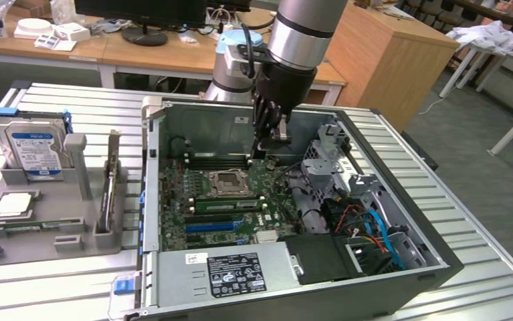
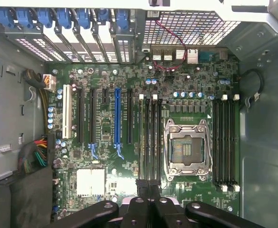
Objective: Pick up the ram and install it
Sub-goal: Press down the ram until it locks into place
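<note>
- Pincer (image 2: 148, 190) is hanging shut and empty over the slots (image 2: 149, 142) beside the CPU socket (image 2: 186, 149).
- Ram (image 1: 229, 204) is sitting slotted beside that socket; I'd be pushing straight, evenly.

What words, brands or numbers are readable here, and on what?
No text is legible.
Black label on the silver power supply box: print too small.
Blue label on the silver-topped hard drive: blurred.
White sticker on the grey computer case's inner wall: too small.
</note>
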Action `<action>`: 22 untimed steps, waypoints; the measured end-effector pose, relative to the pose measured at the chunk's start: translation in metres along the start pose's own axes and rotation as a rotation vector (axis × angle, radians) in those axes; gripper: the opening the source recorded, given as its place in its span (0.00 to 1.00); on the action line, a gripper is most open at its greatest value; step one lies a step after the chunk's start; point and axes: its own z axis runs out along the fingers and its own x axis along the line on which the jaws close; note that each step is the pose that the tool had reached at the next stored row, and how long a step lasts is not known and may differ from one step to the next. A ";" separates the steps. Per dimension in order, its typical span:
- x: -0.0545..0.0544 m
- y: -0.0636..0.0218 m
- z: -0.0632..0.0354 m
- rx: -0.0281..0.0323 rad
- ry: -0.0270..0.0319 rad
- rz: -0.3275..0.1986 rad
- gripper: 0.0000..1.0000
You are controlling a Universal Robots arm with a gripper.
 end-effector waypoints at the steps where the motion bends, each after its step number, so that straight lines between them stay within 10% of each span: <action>1: 0.000 0.0000 0.0000 0.0000 0.0000 0.000 0.11; 22: 0.000 -0.0083 -0.0003 0.0000 -0.0006 0.000 0.11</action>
